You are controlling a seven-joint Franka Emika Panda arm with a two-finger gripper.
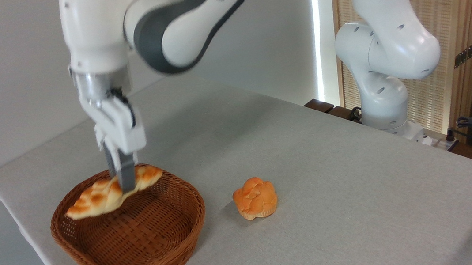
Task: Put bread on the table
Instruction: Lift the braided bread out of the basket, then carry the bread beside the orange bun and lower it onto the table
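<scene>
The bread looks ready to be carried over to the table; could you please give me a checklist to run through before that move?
1. Jaws of the gripper closed on the bread: ok.
2. Bread lifted off the basket floor: ok.
3. Bread clear of the basket rim: cannot tell, its ends hang near rim height.
4. Grip centred: not ok, held right of middle, left end droops.
5. Bare table available for placing: ok.
6. Bun out of the way: ok if the path passes in front of it or behind it.
</scene>
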